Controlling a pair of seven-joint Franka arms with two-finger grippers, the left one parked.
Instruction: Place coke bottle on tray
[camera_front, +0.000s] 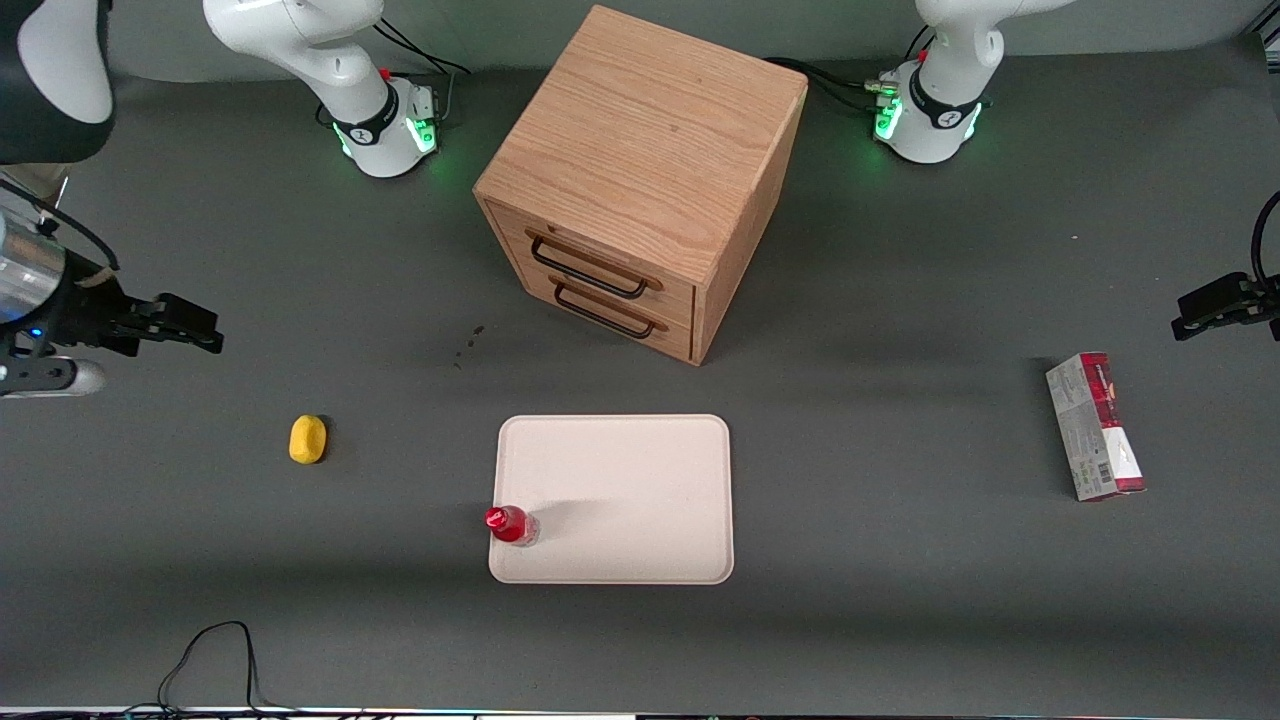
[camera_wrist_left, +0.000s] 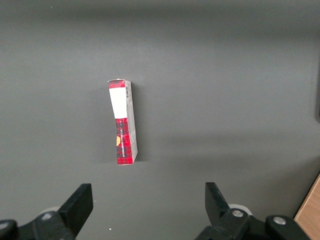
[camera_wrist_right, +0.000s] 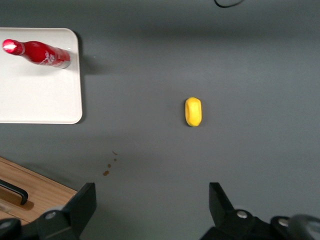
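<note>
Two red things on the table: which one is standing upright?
The coke bottle, upright on the tray near its corner. The red-and-grey carton lies flat toward the parked arm's end. The gripper is open, up beyond the lemon.

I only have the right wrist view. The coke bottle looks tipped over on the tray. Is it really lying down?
Observer: No. From the front, the coke bottle stands upright on the tray, at the corner nearest the camera on the working arm's end.
Operator: Where is my pincer?
Observer: The pincer is open, empty, well off toward the working arm's end, farther from the camera than the lemon.
Operator: Anything toward the parked arm?
Observer: A red-and-grey carton lies flat there.
</note>
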